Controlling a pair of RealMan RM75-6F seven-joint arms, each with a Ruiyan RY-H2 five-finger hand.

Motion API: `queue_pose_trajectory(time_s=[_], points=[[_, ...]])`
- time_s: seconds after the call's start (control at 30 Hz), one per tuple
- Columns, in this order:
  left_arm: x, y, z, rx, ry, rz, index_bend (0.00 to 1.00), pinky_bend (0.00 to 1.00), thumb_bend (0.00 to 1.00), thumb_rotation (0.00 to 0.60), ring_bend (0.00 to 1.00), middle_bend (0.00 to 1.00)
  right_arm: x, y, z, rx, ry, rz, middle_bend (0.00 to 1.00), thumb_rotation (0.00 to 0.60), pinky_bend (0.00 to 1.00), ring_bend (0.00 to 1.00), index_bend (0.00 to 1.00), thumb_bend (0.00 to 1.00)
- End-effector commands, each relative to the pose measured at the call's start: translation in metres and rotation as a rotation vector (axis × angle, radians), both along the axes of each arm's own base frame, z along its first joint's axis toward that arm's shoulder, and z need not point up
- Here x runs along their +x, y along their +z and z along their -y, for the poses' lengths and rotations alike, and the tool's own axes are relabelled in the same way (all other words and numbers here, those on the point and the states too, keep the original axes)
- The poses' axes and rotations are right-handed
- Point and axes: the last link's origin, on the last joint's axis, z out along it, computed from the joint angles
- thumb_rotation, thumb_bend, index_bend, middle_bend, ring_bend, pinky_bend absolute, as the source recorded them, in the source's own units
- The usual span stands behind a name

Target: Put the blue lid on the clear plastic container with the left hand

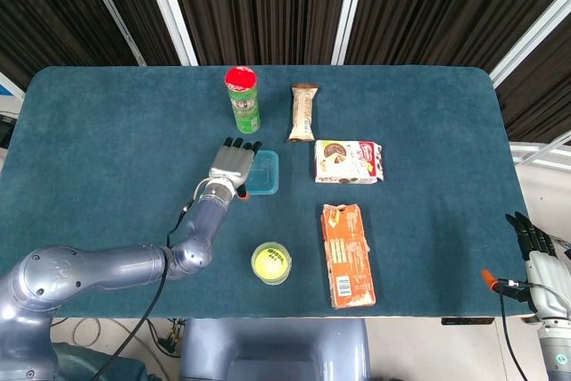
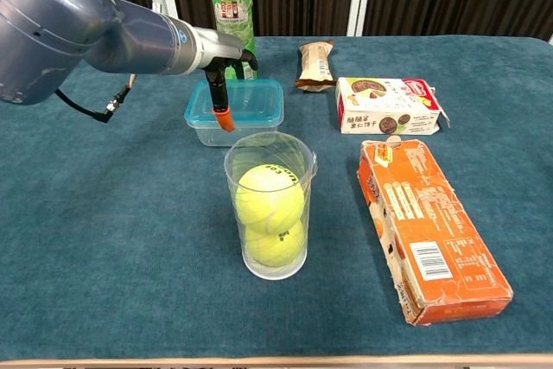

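While the blue lid (image 2: 246, 97) caps the clear plastic container (image 2: 233, 128), the left hand (image 1: 232, 165) rests spread on it.

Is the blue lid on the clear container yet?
On: the blue lid covers the clear container; left hand rests at its edge.

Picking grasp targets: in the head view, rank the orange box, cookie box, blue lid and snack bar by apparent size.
1. orange box
2. cookie box
3. blue lid, partly hidden by the left hand
4. snack bar; close to the lid, unsure.
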Motion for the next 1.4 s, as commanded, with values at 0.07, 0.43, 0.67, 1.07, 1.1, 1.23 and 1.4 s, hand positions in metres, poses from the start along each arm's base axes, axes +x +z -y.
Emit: queue_pose_trajectory(time_s=[0.07,0.43,0.67,1.07,1.1,1.23,1.4], points=[[0.002,-0.001,0.001,-0.002,-0.001,-0.002,0.07,0.03,0.30,0.600,0.00,0.32,0.000,0.000,0.000,0.002,-0.001,0.001,0.00,0.600,0.00,0.00,0.07,0.29],[0.002,-0.004,-0.001,0.002,0.006,-0.007,0.07,0.03,0.29,0.600,0.00,0.31,0.000,0.000,0.000,0.003,-0.002,0.003,0.00,0.600,0.00,0.00,0.07,0.29],[-0.001,-0.004,-0.003,0.004,0.016,0.001,0.07,0.03,0.29,0.600,0.00,0.31,0.000,0.000,0.000,0.003,-0.005,0.001,0.00,0.600,0.00,0.00,0.07,0.29],[-0.004,-0.005,-0.002,0.004,0.013,-0.003,0.07,0.03,0.29,0.600,0.00,0.31,0.000,0.000,0.000,0.001,-0.003,0.003,0.00,0.600,0.00,0.00,0.07,0.29],[-0.005,-0.005,-0.002,0.004,0.013,-0.004,0.07,0.03,0.28,0.600,0.00,0.31,0.000,0.000,0.000,0.000,-0.003,0.003,0.00,0.600,0.00,0.00,0.07,0.29],[-0.007,-0.005,-0.002,0.004,0.012,-0.010,0.07,0.03,0.27,0.600,0.00,0.30,0.000,0.000,0.000,0.000,-0.004,0.004,0.00,0.600,0.00,0.00,0.07,0.29],[-0.010,-0.005,-0.002,0.002,0.010,-0.018,0.06,0.03,0.25,0.600,0.00,0.27,0.000,0.000,0.000,0.000,-0.006,0.004,0.00,0.600,0.00,0.00,0.07,0.29]])
